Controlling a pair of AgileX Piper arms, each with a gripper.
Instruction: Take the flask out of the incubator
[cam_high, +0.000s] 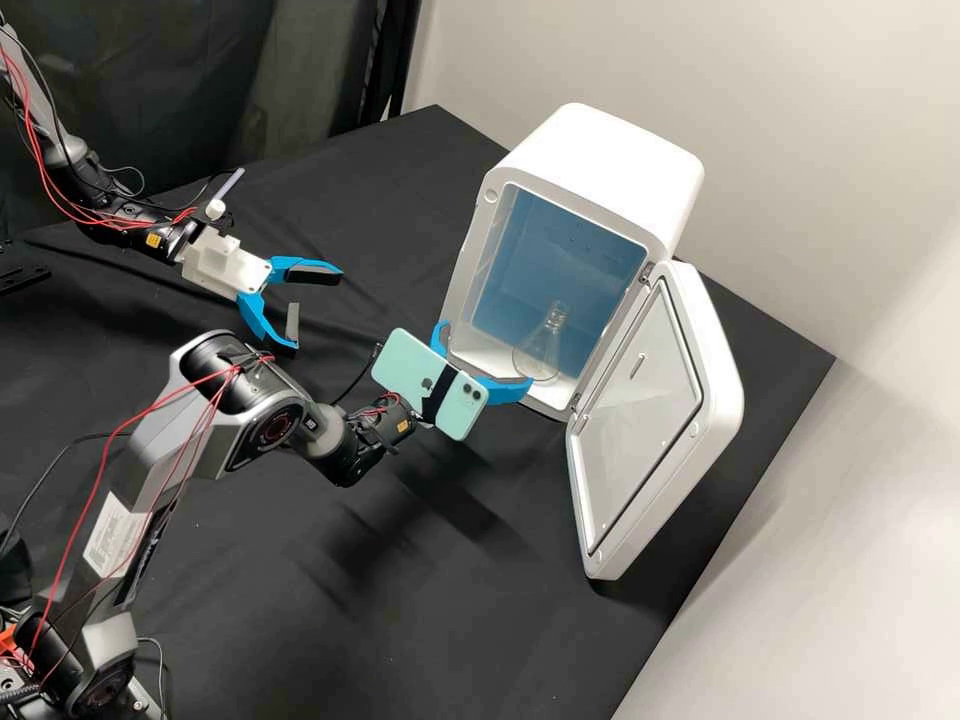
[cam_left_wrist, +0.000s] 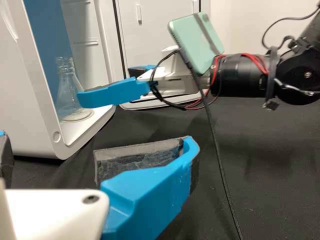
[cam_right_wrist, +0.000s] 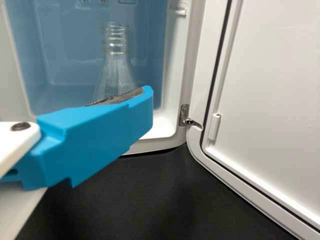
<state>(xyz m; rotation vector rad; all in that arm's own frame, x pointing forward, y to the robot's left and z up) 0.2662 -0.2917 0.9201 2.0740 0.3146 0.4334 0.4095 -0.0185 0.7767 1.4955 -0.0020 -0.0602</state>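
A clear glass flask (cam_high: 545, 338) (cam_left_wrist: 67, 90) (cam_right_wrist: 116, 65) stands upright on the floor of the white incubator (cam_high: 600, 165), near the front of its blue-lit chamber. The incubator door (cam_high: 655, 420) hangs wide open to the right. My right gripper (cam_high: 475, 362) is open at the opening's lower edge, just in front of the flask. One of its fingers (cam_right_wrist: 95, 132) (cam_left_wrist: 112, 94) reaches close to the flask's base, holding nothing. My left gripper (cam_high: 305, 305) is open and empty over the bench, well to the left of the incubator, its padded finger (cam_left_wrist: 150, 185) in the foreground.
A mint-green phone (cam_high: 430, 385) is strapped to the right arm's wrist. The open door's inner panel (cam_right_wrist: 270, 100) stands close beside the right gripper. The bench's right edge (cam_high: 760, 450) and a pale wall lie just past the incubator. Black cloth covers the bench.
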